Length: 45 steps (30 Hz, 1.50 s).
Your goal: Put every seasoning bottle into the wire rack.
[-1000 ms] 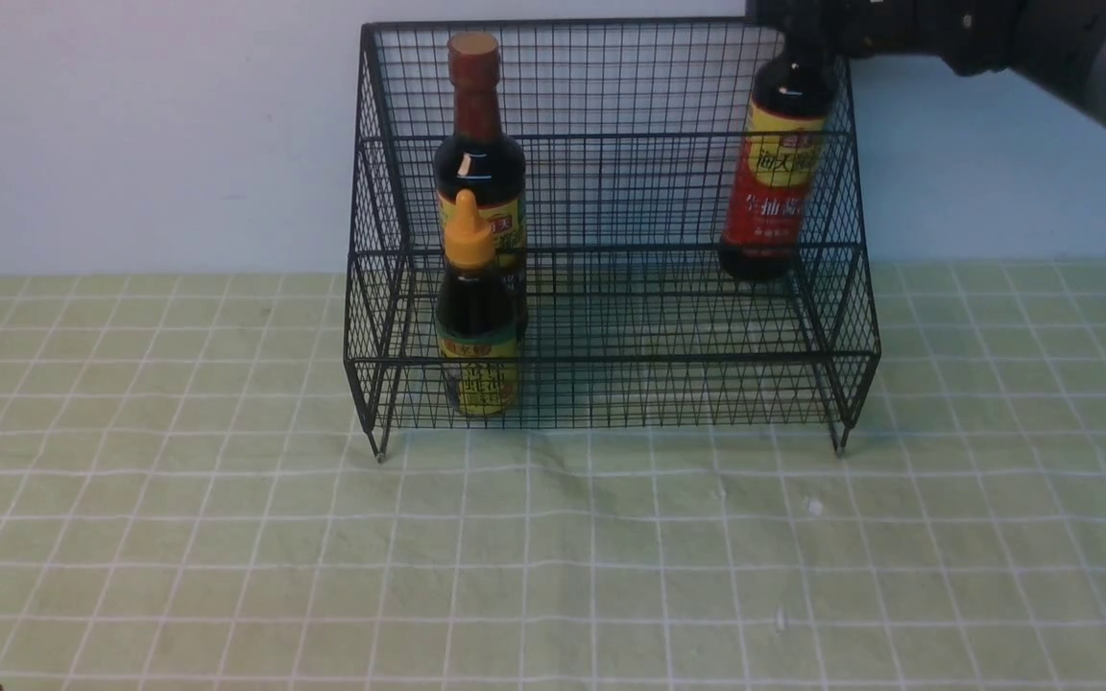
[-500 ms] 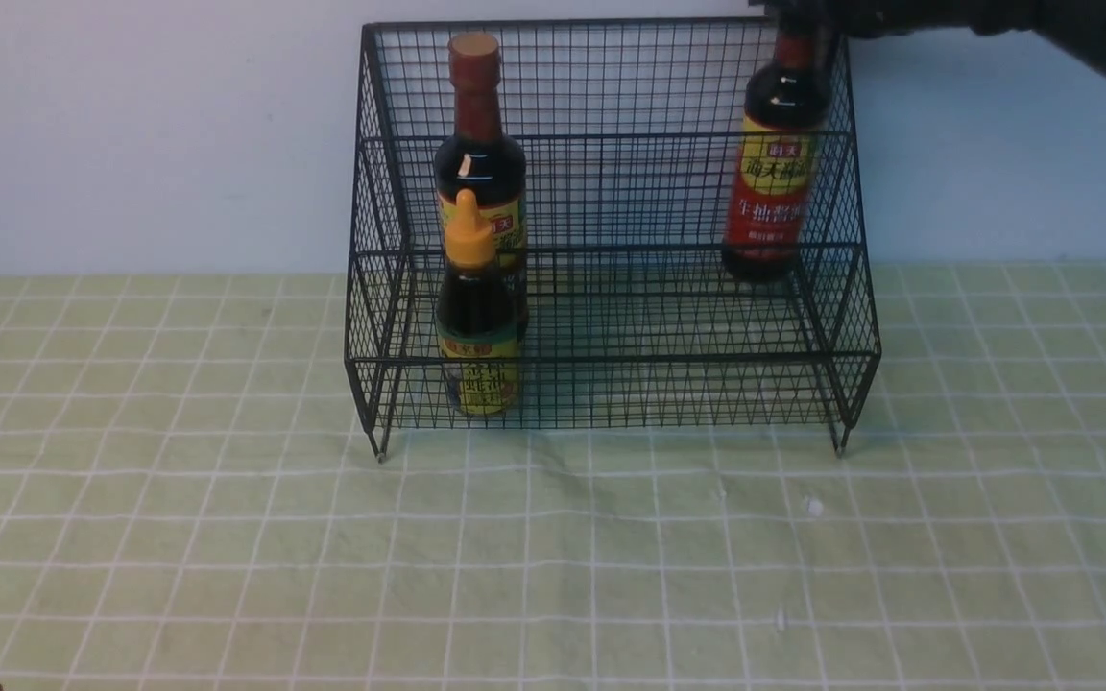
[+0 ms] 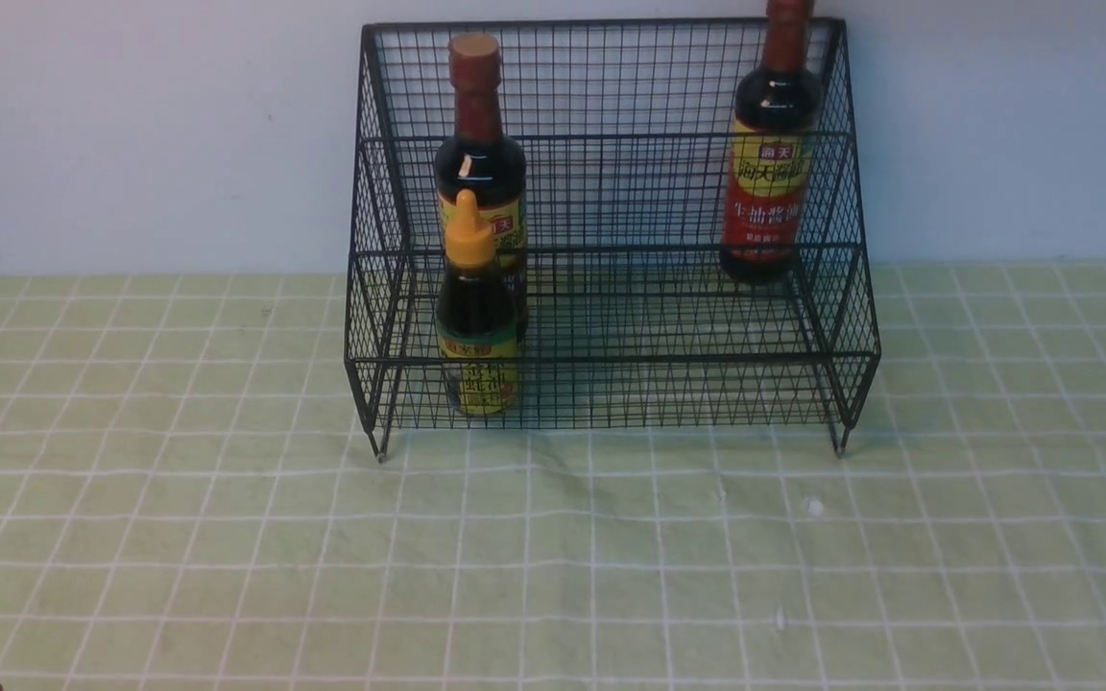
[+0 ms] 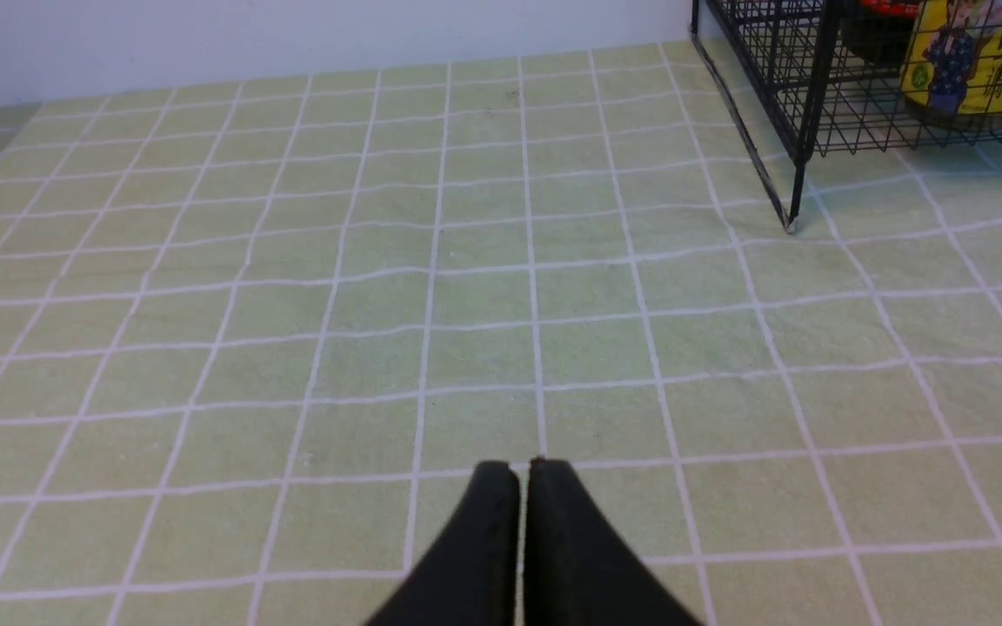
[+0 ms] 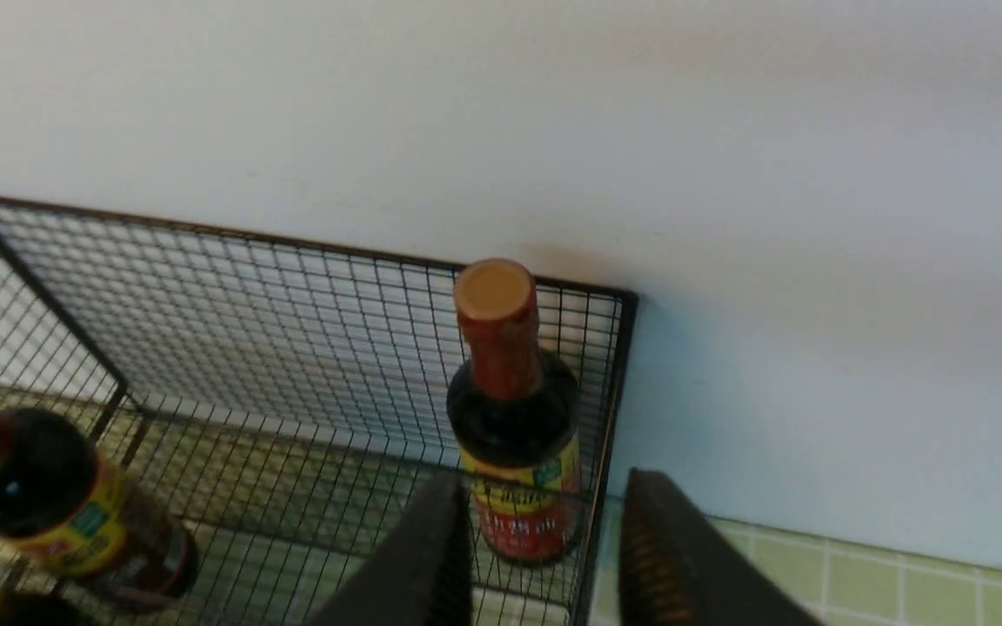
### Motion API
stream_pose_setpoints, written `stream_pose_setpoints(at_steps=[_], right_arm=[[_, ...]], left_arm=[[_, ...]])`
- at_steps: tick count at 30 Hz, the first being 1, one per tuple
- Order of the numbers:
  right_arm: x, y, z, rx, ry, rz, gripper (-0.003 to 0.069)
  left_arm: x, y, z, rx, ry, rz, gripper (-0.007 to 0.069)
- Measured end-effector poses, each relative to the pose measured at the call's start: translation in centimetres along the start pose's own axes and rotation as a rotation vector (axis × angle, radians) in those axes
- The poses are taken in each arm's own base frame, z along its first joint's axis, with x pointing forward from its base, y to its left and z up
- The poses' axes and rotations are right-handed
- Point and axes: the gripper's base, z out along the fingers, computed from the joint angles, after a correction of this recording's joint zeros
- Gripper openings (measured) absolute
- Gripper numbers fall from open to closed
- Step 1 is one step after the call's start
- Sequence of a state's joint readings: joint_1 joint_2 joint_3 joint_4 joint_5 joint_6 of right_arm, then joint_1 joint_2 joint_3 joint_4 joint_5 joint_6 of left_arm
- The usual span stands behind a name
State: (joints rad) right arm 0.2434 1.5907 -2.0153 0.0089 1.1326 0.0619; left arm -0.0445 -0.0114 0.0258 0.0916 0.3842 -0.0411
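The black wire rack (image 3: 668, 360) holds all three seasoning bottles. A tall one with a yellow-red label (image 3: 766, 192) stands upright at the right end of the upper tier. Another tall one with a yellow-brown label (image 3: 478, 163) stands at the upper left, and the short orange-capped one (image 3: 476, 326) stands in front of it on the lower tier. My right gripper (image 5: 546, 480) hangs open above the rack's right corner, apart from the red-labelled bottle (image 5: 514, 417), and is outside the front view. My left gripper (image 4: 523, 465) is shut and empty over the cloth, left of the rack (image 4: 801, 130).
A green checked cloth (image 3: 553, 557) covers the table in front of the rack. A white wall (image 3: 131, 125) stands directly behind the rack. The rack's left front foot (image 4: 790, 224) rests on the cloth some way ahead of my left gripper.
My right gripper let go of the red-labelled bottle and drew up out of the front view. The bottle went from slightly tilted to upright on the upper tier.
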Motion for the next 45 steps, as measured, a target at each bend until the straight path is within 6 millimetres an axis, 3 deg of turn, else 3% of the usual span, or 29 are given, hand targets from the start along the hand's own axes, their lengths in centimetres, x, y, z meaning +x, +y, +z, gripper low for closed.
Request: stream_pose_setpoints(at_steps=[4,7,10,11,15,16,18,19,21,23,26,29,36,44,45], right_arm=[[0.1,0.0,-7.7,-0.006,-0.040,0.015,0.0016],[1.4,-0.1,-13.3,-0.018,-0.110,0.031,-0.0008],[3.4,-0.2,-16.4,-0.022,-0.126,0.036,-0.0012],[5.8,-0.3,-18.7,-0.028,-0.132,0.041,-0.0012],[12.9,-0.7,-23.8,-0.057,-0.323,0.070,-0.0013],[12.9,-0.7,-23.8,-0.059,-0.323,0.072,-0.0013],[18.6,-1.0,-26.2,-0.092,-0.526,0.090,-0.0013],[19.1,-1.0,-25.8,-0.095,-0.528,0.093,-0.0013],[22.9,-1.1,-25.5,-0.118,-0.579,0.108,-0.0013],[25.1,-1.1,-25.0,-0.133,-0.600,0.119,-0.0013],[28.5,-1.2,-22.5,-0.151,-0.577,0.150,-0.0013],[30.1,-1.1,-21.0,-0.180,-0.592,0.195,-0.0013],[31.5,-1.4,-18.1,-0.159,-0.628,0.174,-0.0013],[35.0,-2.3,-13.5,0.002,-0.531,0.022,-0.0013],[36.6,-2.7,-12.1,0.080,-0.476,-0.003,-0.0013]], left_arm=[[0.0,0.0,0.0,0.000,0.000,0.000,-0.0006],[0.0,0.0,0.0,0.000,0.000,0.000,-0.0006],[0.0,0.0,0.0,0.000,0.000,0.000,-0.0006],[0.0,0.0,0.0,0.000,0.000,0.000,-0.0006],[0.0,0.0,0.0,0.000,0.000,0.000,-0.0006],[0.0,0.0,0.0,0.000,0.000,0.000,-0.0006],[0.0,0.0,0.0,0.000,0.000,0.000,-0.0006],[0.0,0.0,0.0,0.000,0.000,0.000,-0.0006],[0.0,0.0,0.0,0.000,0.000,0.000,-0.0006],[0.0,0.0,0.0,0.000,0.000,0.000,-0.0006],[0.0,0.0,0.0,0.000,0.000,0.000,-0.0006],[0.0,0.0,0.0,0.000,0.000,0.000,-0.0006],[0.0,0.0,0.0,0.000,0.000,0.000,-0.0006],[0.0,0.0,0.0,0.000,0.000,0.000,-0.0006],[0.0,0.0,0.0,0.000,0.000,0.000,-0.0006]])
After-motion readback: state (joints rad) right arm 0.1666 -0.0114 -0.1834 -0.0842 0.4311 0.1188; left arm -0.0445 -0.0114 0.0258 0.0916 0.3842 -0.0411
